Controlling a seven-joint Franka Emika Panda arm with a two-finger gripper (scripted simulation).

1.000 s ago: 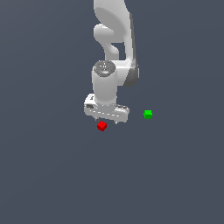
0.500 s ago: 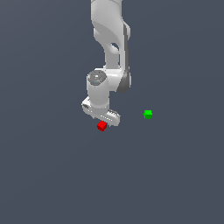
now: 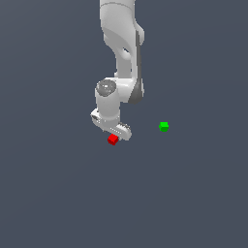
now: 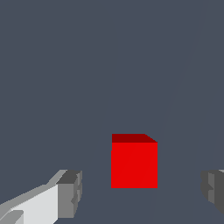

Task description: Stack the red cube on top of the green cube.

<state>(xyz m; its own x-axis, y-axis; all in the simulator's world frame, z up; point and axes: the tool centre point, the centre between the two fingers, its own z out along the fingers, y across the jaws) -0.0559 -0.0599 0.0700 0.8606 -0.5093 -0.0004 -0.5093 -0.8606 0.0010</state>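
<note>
- The gripper (image 4: 140, 192) hung low, fingers (image 4: 70, 192) spread wide with nothing in them.
- The red cube (image 4: 134, 164) sat on the floor between those fingers, untouched.
- The green cube (image 3: 163, 126) lay well apart, toward the exterior view's right of the red cube.

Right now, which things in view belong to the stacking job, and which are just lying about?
For the job:
- red cube, between the open fingers
- green cube, apart, toward the exterior view's right
- gripper

Lying about:
- nothing else shows
</note>
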